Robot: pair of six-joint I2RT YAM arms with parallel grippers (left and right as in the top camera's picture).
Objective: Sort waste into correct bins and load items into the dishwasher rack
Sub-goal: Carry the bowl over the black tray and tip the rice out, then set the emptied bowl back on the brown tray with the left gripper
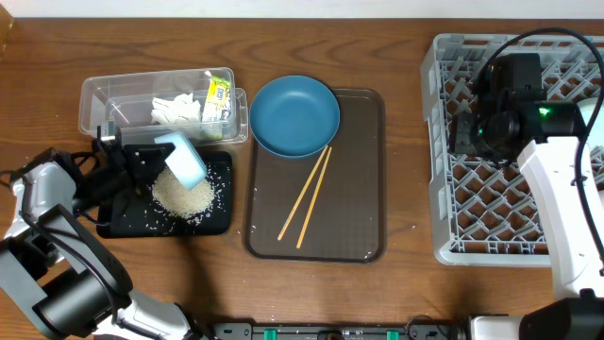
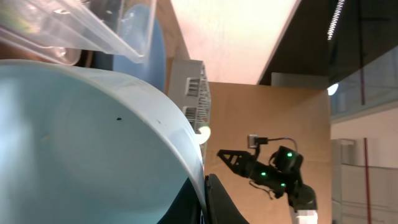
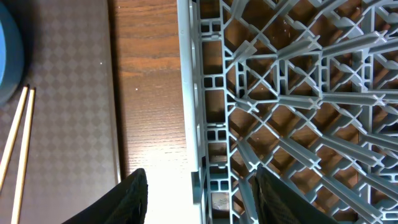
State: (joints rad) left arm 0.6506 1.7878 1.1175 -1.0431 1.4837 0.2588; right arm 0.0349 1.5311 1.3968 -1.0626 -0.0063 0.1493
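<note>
My left gripper (image 1: 143, 159) is shut on the rim of the pale blue-white bowl (image 1: 183, 160) and holds it tipped over the black tray (image 1: 118, 222). A heap of white rice (image 1: 182, 196) lies in that tray. In the left wrist view the bowl (image 2: 81, 143) fills the left half of the frame, its rim pinched in the fingers (image 2: 208, 199). The clear tub (image 1: 94, 99) holds white tissue (image 1: 176, 110) and the green-and-yellow wrapper (image 1: 218, 95). The dark blue plate (image 1: 294, 115) and two chopsticks (image 1: 307, 196) lie on the brown tray (image 1: 359, 189). My right gripper (image 3: 202, 205) is open and empty above the left edge of the grey rack (image 1: 500, 203). The mint bowl and pink cup are out of view.
Loose rice grains are scattered over the black tray and beside it. A strip of bare wooden table (image 3: 149, 93) lies between the brown tray (image 3: 68, 93) and the rack (image 3: 298, 93). The right arm covers the rack's upper middle.
</note>
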